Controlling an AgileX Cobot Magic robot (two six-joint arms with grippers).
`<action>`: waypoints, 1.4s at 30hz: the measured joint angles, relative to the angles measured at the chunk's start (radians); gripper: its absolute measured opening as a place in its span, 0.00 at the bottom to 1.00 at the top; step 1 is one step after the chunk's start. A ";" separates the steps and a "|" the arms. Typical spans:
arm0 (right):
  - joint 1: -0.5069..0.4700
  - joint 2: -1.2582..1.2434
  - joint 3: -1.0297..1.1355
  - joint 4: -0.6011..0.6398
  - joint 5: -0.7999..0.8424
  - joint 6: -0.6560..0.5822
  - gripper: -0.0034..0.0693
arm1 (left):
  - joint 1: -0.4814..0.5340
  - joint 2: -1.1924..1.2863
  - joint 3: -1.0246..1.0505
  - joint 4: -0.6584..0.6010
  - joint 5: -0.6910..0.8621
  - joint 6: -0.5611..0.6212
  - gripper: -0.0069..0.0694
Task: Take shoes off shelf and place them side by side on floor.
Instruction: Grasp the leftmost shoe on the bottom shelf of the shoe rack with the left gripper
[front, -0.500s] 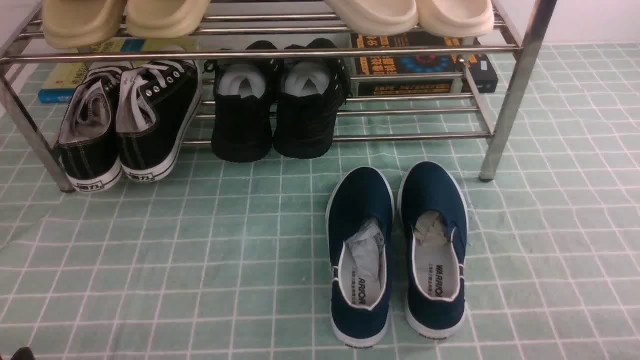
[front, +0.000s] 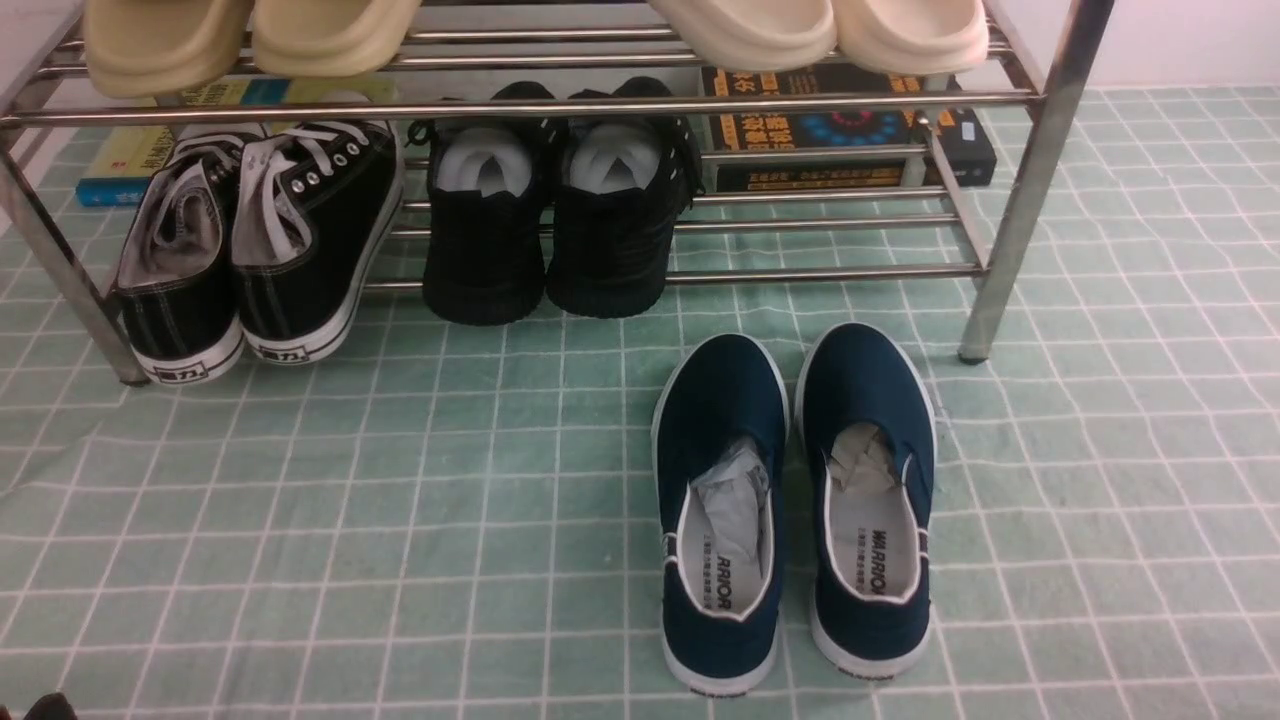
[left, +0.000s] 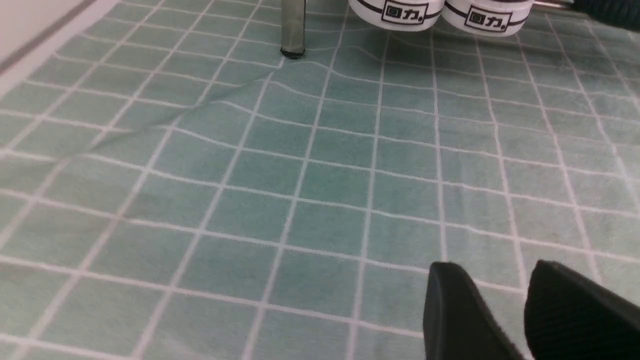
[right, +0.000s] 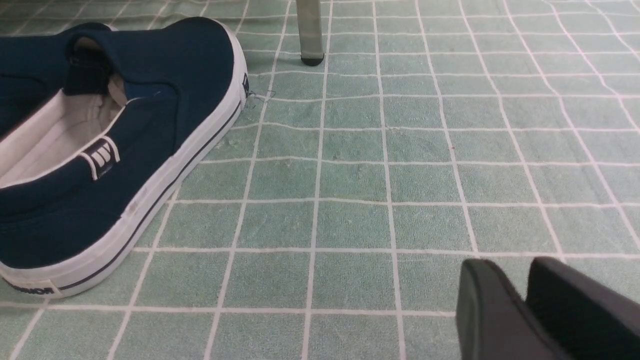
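Here they are on the lower tier of the chrome shelf, at its left end: the black canvas sneakers, a pair of lace-ups with white laces threaded through silver eyelets. Pale grey linings show in the open collars, light stitching runs over the dark heels, and the thick white soles carry a boxed black-and-white label at the back. Heels face the camera, the two shoes close beside each other, and the right-hand one is angled, its toe end pointing away and to the right. The all-black shoes sit just to their right on the same tier.

Over to the left pincer, and its fingertips stand a little apart, released, nothing between them! It hangs above the green gridded floor, on the near side of the sneakers and well apart from them; their labelled heels show beyond it, near the shelf leg.

The right pincer has a narrow gap between its fingertips, and it holds nothing. It is well away from the sneakers, out on the side of the navy slip-ons, which rest on the floor in front of the shelf.
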 joint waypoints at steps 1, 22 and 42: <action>0.000 0.000 0.000 0.000 0.000 0.001 0.25 | 0.000 0.000 0.000 -0.058 -0.001 -0.056 0.41; 0.000 0.000 0.000 0.000 0.000 0.001 0.28 | 0.000 0.000 0.003 -0.433 -0.040 -0.454 0.37; 0.000 0.000 0.000 0.000 0.000 0.001 0.31 | 0.000 0.808 -0.722 -0.050 0.618 -0.192 0.17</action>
